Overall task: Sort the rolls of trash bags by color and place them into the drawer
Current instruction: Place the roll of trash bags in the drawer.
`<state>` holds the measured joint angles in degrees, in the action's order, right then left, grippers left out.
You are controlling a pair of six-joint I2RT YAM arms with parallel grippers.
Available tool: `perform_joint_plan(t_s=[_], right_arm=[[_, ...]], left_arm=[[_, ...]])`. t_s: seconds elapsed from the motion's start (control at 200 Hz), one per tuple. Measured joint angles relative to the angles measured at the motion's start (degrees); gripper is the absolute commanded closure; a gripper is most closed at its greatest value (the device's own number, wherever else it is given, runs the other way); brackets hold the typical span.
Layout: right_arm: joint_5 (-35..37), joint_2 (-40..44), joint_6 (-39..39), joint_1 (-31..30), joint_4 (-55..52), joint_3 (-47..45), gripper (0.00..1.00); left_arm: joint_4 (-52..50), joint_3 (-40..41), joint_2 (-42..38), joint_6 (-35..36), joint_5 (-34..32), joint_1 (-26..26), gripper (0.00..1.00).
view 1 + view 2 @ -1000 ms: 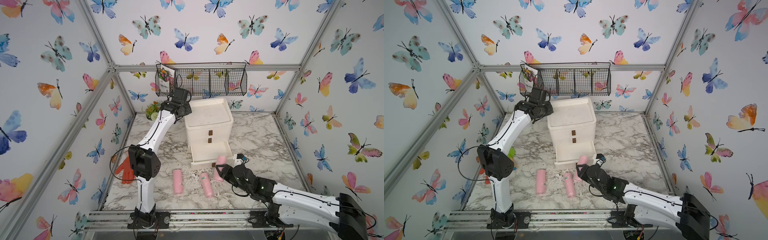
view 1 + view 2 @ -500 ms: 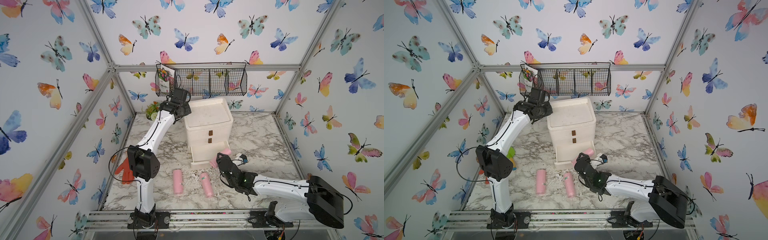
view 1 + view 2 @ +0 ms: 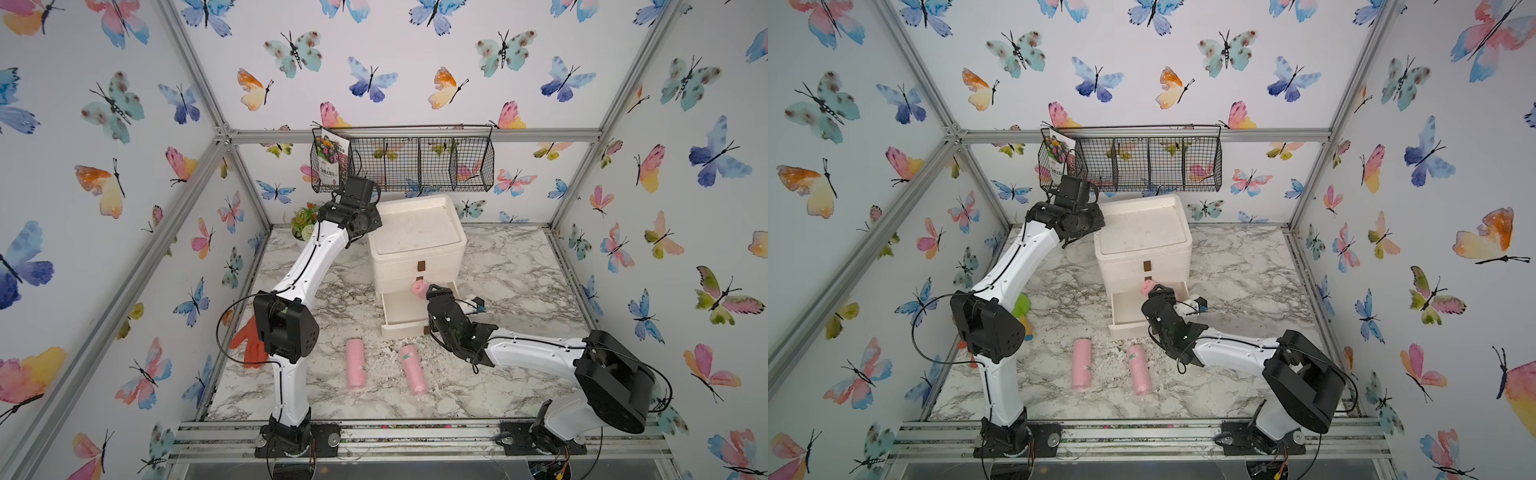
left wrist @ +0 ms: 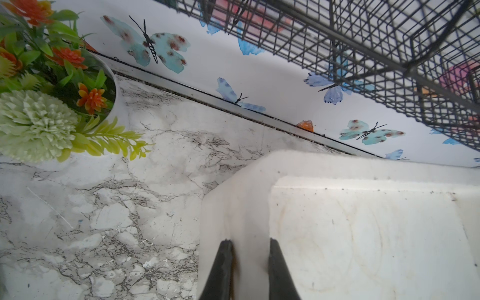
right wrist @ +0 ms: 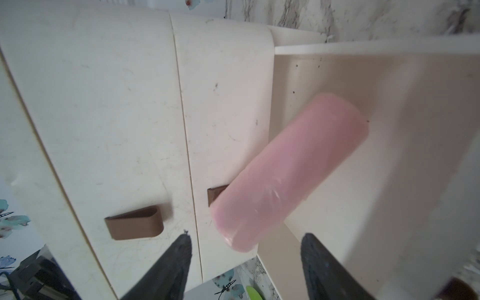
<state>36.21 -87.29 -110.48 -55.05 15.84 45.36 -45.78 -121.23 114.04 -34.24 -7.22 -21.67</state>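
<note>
Pink roll (image 5: 288,171) just beyond parted fingers (image 5: 171,267)

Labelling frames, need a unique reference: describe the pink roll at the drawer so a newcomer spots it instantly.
Find the white drawer cabinet at the back of the marble table; its bottom drawer is pulled open. The pink trash bag roll sits tilted inside that drawer, upper end by the cabinet front. The other two pink rolls lie flat on the table in front.

Butterfly-print walls (image 3: 374,50) round me, aluminium frame rails (image 3: 540,135), black wire basket (image 3: 419,166) on back wall, grey-veined marble tabletop (image 3: 511,266), white drawer cabinet (image 3: 415,232), potted artificial flowers (image 3: 305,220) in back corner.
</note>
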Motion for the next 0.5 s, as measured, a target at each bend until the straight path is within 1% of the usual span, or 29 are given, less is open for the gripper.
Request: perform_joint_plan(t_s=[0.17, 0.275, 0.34, 0.41, 0.496], right_arm=[[-3.13, 0.0, 0.72, 0.0, 0.74, -0.55, 0.28], [-5.92, 0.02, 4.44, 0.0, 1.97, -1.95, 0.28], [-8.76, 0.02, 9.4, -0.02, 2.89, -2.82, 0.28], [-12.81, 0.02, 16.92, 0.0, 2.29, -2.51, 0.27], [-17.86, -0.61, 27.56, -0.07, -3.74, 1.79, 0.26]], left_arm=[[0.35, 0.39, -0.2, -0.13, 0.55, 0.2, 1.0], [0.39, 0.42, -0.2, -0.17, 0.61, 0.22, 1.0], [0.39, 0.42, -0.2, -0.26, 0.7, 0.24, 1.0], [0.39, 0.39, -0.2, -0.28, 0.72, 0.24, 1.0], [0.39, 0.39, -0.2, -0.28, 0.74, 0.24, 1.0]])
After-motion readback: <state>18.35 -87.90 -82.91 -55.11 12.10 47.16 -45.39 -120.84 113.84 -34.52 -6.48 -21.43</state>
